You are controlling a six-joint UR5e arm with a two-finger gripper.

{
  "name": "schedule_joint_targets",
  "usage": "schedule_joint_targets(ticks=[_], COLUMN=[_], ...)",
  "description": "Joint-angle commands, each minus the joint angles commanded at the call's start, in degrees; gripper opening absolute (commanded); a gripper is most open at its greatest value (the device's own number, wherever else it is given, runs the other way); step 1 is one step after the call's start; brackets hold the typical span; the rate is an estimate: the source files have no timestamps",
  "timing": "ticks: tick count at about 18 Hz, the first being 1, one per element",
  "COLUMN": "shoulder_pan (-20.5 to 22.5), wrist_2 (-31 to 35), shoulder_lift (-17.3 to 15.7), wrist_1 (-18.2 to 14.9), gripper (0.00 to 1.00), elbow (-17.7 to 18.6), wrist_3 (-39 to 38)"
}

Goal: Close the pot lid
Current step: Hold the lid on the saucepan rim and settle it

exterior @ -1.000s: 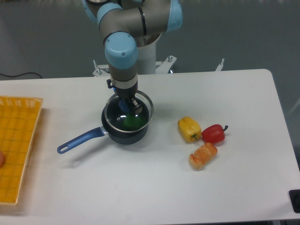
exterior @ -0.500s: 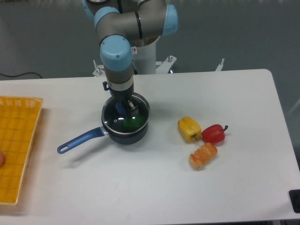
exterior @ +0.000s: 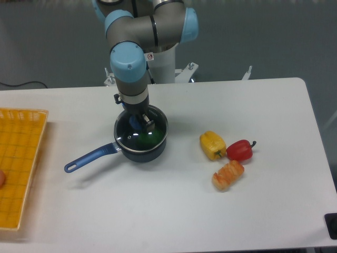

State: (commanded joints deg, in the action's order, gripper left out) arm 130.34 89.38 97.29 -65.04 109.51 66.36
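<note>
The round glass pot lid (exterior: 141, 130) was held by its blue knob in the two-finger gripper (exterior: 138, 123), apparently seated on the dark navy saucepan (exterior: 140, 143). The seating step was judged nearly done. Release of the knob was called for next, then a straight lift toward twelve o'clock.

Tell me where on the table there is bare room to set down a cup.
Free: the front strip of the table below the pot handle, and the far right beyond the red pepper. Crowded: around the pot, where the hand holds the lid, and among the yellow pepper and bread roll.
</note>
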Motion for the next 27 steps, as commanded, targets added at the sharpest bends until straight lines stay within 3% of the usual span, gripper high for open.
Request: schedule_joint_targets(ticks=[27], shoulder_pan=[-1.2], wrist_2=[1.3], shoulder_lift=[1.0], wrist_1=[0.5], gripper=[0.56], elbow=[0.4], wrist_3=[-0.9])
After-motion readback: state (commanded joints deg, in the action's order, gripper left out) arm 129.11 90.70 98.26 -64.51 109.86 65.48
